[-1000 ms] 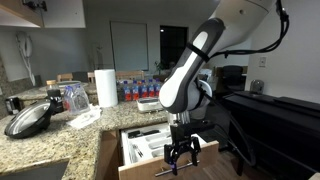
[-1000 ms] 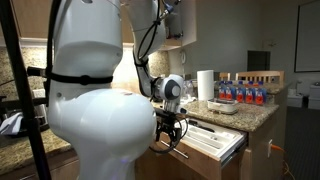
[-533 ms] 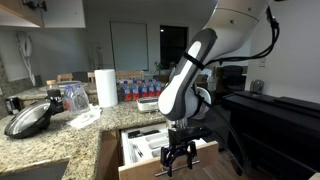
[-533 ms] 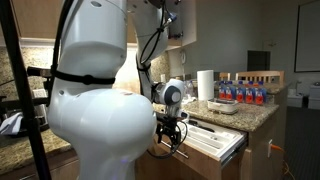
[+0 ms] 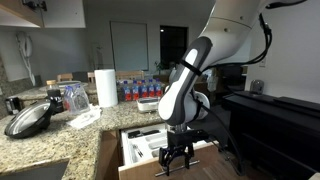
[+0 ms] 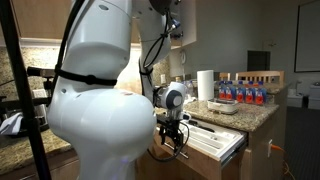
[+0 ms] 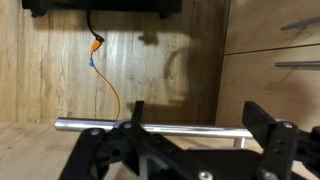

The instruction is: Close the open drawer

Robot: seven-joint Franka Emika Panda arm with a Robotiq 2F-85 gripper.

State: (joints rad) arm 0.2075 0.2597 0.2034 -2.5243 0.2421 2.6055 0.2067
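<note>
The drawer (image 5: 140, 152) stands pulled out below the granite counter, its white cutlery tray with utensils showing; it also shows in an exterior view (image 6: 215, 141). My gripper (image 5: 178, 158) hangs at the drawer's light-brown wood front, also seen in an exterior view (image 6: 172, 148). In the wrist view the gripper (image 7: 197, 115) is open, its two black fingers spread wide. The silver bar handle (image 7: 90, 126) runs across just past the fingertips. I cannot tell whether the fingers touch it.
On the counter stand a paper towel roll (image 5: 105, 87), a dark pan (image 5: 30, 118) and several bottles (image 5: 140, 88). A dark cabinet (image 5: 275, 125) stands beside the arm. An orange cable (image 7: 108, 80) lies on the wood floor below.
The arm has sunk a little, and the gripper has moved slightly lower in front of the drawer. The drawer has not moved.
</note>
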